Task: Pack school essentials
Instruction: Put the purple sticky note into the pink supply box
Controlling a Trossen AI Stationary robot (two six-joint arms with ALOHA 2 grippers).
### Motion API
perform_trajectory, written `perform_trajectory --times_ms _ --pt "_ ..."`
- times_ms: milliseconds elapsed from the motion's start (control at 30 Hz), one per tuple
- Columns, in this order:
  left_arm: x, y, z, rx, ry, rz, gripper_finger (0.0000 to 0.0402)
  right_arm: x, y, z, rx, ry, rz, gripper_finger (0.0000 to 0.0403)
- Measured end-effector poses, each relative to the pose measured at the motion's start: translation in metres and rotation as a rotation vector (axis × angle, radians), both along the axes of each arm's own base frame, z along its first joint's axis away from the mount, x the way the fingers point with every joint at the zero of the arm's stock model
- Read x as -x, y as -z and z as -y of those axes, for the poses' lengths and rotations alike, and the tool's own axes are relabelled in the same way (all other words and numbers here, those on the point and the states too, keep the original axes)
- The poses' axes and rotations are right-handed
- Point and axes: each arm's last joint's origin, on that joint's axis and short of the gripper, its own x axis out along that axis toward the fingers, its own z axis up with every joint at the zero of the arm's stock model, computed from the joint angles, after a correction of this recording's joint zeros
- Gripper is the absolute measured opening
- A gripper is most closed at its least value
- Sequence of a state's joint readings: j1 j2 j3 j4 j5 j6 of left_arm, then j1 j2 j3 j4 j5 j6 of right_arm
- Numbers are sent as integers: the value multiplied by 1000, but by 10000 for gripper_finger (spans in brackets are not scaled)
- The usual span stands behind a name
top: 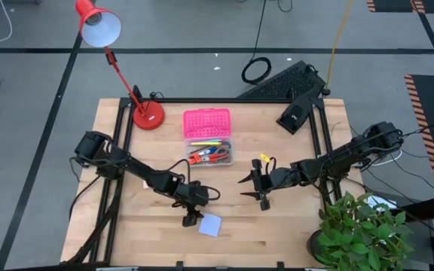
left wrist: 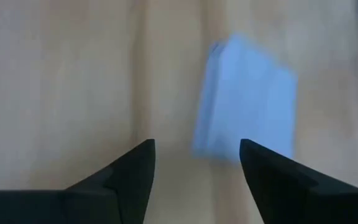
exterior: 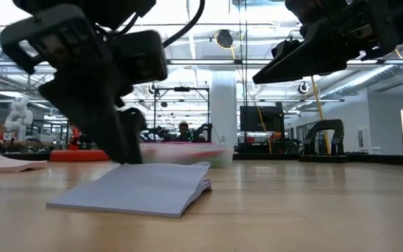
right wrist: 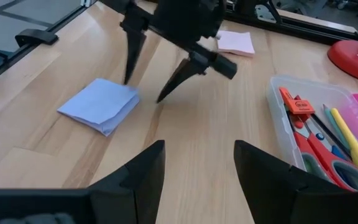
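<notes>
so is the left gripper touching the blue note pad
Cannot tell. In the right wrist view the open left gripper straddles the blue note pad's edge, one fingertip at its corner; no view plainly shows contact or gap.

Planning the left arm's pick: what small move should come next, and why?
Probably shift the left gripper over the blue note pad and lower it: the open fingers stand beside the pad's edge, the pad lies flat on the table, and the right gripper hovers apart, open.

Note pad (top: 210, 225) just beside left end effector (top: 191, 220)
</notes>
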State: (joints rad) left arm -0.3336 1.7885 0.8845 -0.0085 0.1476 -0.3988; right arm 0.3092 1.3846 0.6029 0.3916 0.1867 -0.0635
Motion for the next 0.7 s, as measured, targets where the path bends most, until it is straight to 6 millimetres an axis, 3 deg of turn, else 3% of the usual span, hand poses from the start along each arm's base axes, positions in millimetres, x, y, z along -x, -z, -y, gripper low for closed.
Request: perform_trajectory --times_ms 300,700 --pt "-3 0 3 41 20 18 167 0 0 0 2 0 -5 185" --pt "-5 4 6 11 51 56 10 2 3 1 3 0 -11 185"
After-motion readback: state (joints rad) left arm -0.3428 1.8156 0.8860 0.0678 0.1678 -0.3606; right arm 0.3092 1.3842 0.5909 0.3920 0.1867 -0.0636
